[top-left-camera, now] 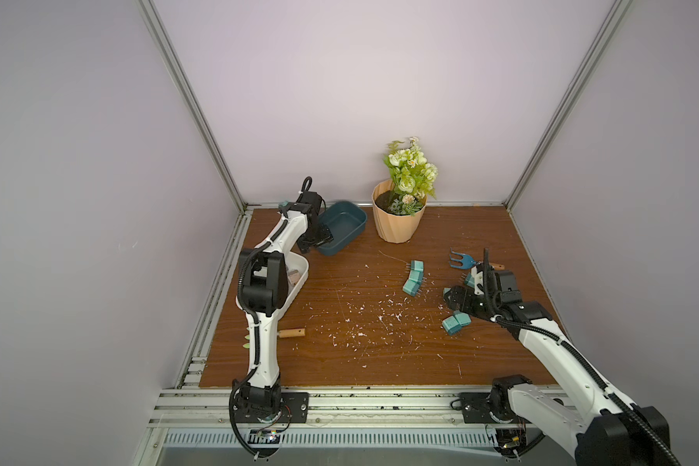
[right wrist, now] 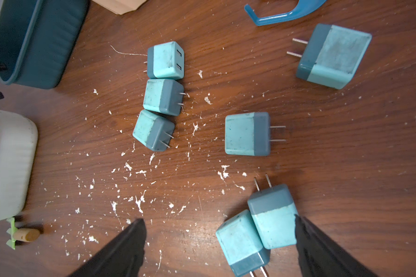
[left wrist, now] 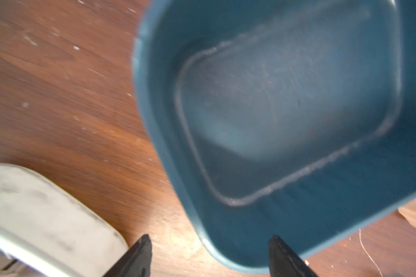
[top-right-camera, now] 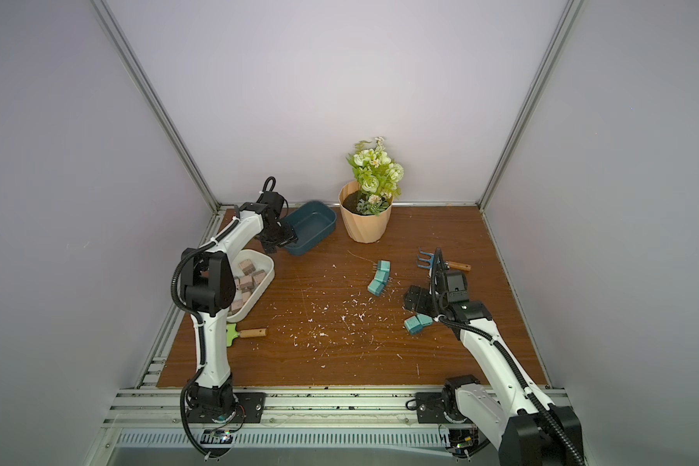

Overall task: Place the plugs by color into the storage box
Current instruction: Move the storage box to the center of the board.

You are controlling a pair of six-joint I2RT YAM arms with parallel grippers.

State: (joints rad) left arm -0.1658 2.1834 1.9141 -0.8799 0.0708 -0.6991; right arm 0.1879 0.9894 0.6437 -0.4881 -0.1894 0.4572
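Several teal plugs lie on the wooden table: three in a row [top-left-camera: 413,278] [top-right-camera: 379,278] [right wrist: 163,96], one alone [right wrist: 246,134], one farther off [right wrist: 334,55], and a touching pair [top-left-camera: 456,322] [top-right-camera: 417,324] [right wrist: 257,227]. My right gripper [top-left-camera: 455,300] [top-right-camera: 414,300] [right wrist: 218,219] hangs open over that pair, holding nothing. Beige-pink plugs [top-right-camera: 246,282] fill the white storage box [top-left-camera: 299,274] [top-right-camera: 265,278]. The dark teal storage box [top-left-camera: 342,226] [top-right-camera: 311,226] [left wrist: 286,108] is empty. My left gripper [top-left-camera: 319,242] [top-right-camera: 283,242] [left wrist: 210,239] is open, its jaws astride the teal box's near corner.
A flower pot [top-left-camera: 398,218] [top-right-camera: 364,218] stands at the back beside the teal box. A blue garden fork [top-left-camera: 463,260] [top-right-camera: 428,258] lies just beyond my right gripper. A green fork with a wooden handle [top-left-camera: 291,333] [top-right-camera: 251,333] lies by the left arm.
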